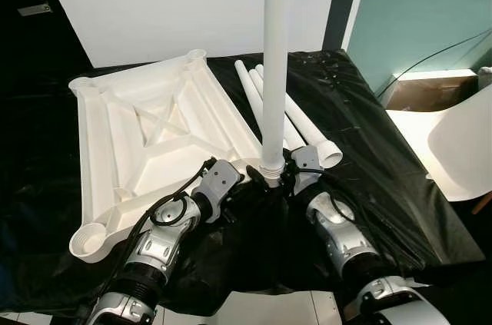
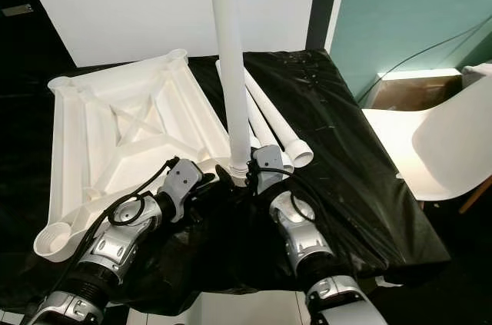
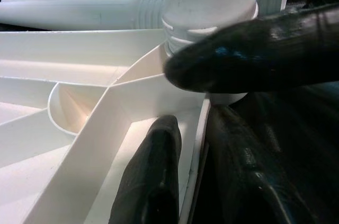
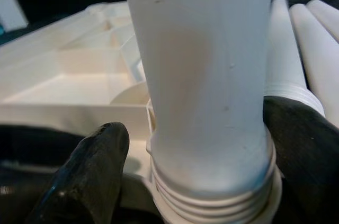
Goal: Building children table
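Observation:
The white tabletop (image 1: pixel 154 125) lies upside down on a black-covered surface. One white leg (image 1: pixel 274 56) stands upright in its near right corner socket, with thread rings (image 4: pixel 212 203) showing at its base. My left gripper (image 1: pixel 244 175) is shut on that corner of the tabletop: one finger (image 3: pixel 254 44) is inside the edge wall and the other (image 3: pixel 153 171) is outside it. My right gripper (image 1: pixel 283 175) straddles the leg's base. One of its fingers (image 4: pixel 296 139) touches the leg, while the other (image 4: pixel 98 171) stands slightly off it. Spare legs (image 1: pixel 304 121) lie beside the tabletop.
An empty corner socket (image 1: pixel 88 242) sits at the near left of the tabletop. A white chair (image 1: pixel 461 148) and a cardboard box (image 1: pixel 430 91) stand to the right of the black cover (image 1: pixel 384 187). A white panel (image 1: pixel 169 2) leans behind.

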{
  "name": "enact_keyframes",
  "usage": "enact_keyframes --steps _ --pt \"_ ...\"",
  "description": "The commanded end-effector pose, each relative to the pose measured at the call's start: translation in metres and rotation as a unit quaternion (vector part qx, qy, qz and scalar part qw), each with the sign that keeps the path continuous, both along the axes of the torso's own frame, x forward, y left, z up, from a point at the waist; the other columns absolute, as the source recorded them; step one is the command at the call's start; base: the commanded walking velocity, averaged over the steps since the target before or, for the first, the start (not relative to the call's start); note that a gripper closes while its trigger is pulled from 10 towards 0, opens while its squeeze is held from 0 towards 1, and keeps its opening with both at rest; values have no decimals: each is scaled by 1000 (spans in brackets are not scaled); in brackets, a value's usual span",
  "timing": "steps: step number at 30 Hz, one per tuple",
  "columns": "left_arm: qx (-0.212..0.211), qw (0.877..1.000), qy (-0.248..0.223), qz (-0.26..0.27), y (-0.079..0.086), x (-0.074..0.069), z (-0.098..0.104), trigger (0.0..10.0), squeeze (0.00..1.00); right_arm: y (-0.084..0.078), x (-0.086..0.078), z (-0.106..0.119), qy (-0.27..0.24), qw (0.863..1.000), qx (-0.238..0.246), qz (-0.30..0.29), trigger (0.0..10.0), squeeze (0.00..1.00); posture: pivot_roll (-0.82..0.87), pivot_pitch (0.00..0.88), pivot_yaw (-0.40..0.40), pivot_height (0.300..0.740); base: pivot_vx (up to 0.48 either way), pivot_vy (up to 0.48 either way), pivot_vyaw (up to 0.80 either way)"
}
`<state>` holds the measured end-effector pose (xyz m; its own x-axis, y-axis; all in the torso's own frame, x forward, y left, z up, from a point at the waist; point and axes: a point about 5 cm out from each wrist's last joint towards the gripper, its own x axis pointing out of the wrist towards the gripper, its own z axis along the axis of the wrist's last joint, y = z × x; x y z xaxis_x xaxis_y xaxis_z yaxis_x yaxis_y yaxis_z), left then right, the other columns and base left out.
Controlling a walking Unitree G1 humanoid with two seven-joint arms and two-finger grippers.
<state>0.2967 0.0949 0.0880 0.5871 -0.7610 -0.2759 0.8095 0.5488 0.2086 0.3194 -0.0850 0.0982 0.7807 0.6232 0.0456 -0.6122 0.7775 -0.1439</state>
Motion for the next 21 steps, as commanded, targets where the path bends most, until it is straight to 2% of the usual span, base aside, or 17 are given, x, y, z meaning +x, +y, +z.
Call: enact_keyframes --steps 1,8,10,11,12,13,14,17,20,21 --pt "27 997 67 -18 -3 -16 -31 10000 0 7 4 16 -36 998 -17 51 10000 0 17 0 2 740 0 0 0" --pt "27 997 65 -19 -4 -14 -29 10000 0 -10 17 33 -55 992 -64 96 10000 0 11 0 5 740 0 0 0" --pt "27 997 64 -19 -4 -13 -28 10000 0 -13 19 34 -52 990 -73 104 9647 0 9 0 6 740 0 0 0" --pt "26 997 63 -19 -4 -13 -28 10000 0 -14 20 34 -46 989 -84 110 5216 0 8 0 7 740 0 0 0" --pt "26 997 63 -19 -4 -13 -28 10000 0 -14 20 34 -46 989 -84 110 5216 0 8 0 7 740 0 0 0" --pt "26 997 63 -20 -5 -12 -27 10000 0 -16 21 32 -35 988 -95 115 0 0 6 0 10 740 0 0 0" --pt "27 997 62 -21 -5 -12 -27 10000 0 -19 21 28 -14 988 -98 121 0 0 10 0 10 740 0 0 0" --pt "27 998 62 -21 -5 -12 -27 10000 0 -20 21 25 2 988 -93 121 0 0 10 0 10 740 0 0 0" --pt "27 997 65 -21 -3 -13 -27 10000 0 -16 14 12 19 998 -26 50 0 0 23 0 6 740 0 0 0" --pt "27 997 65 -21 -3 -13 -27 10000 0 -16 14 12 19 998 -26 50 0 0 23 0 6 740 0 0 0"
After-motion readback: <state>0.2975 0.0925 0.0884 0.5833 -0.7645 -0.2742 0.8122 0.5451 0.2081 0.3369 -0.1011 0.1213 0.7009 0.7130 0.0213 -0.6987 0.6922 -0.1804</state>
